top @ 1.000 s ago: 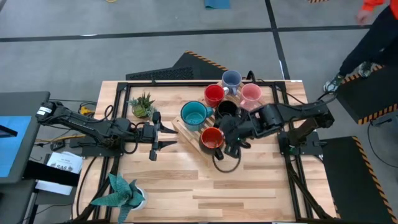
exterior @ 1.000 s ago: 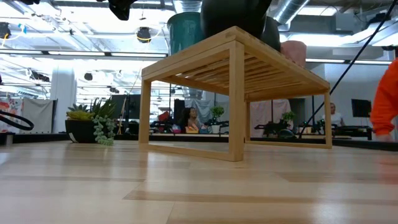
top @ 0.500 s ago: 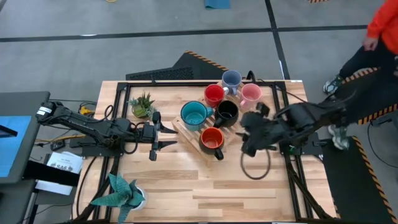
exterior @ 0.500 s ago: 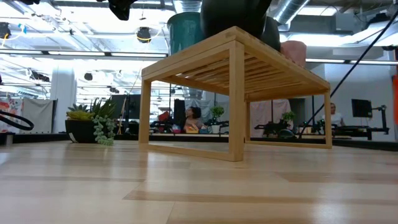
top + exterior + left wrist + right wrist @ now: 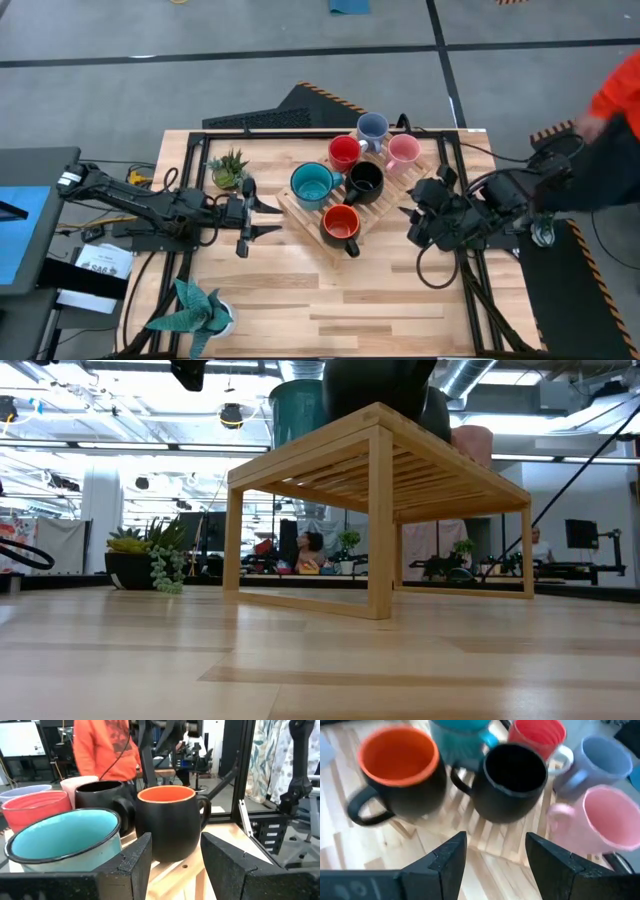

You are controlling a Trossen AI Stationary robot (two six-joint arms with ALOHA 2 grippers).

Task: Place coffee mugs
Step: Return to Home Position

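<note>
Six mugs (image 5: pixel 362 180) stand on the wooden shelf (image 5: pixel 397 188) at the surface's (image 5: pixel 300 290) far middle; the right arm (image 5: pixel 470 215), jaws apart and empty, has just drawn back rightward from it, the left arm (image 5: pixel 170 210) waits at left, jaws apart: placing appears complete.

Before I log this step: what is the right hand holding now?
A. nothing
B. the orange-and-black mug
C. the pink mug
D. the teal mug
A: the right wrist view shows the right hand with its fingers apart and nothing between them. From above it sits beside the shelf, not over it.
</note>
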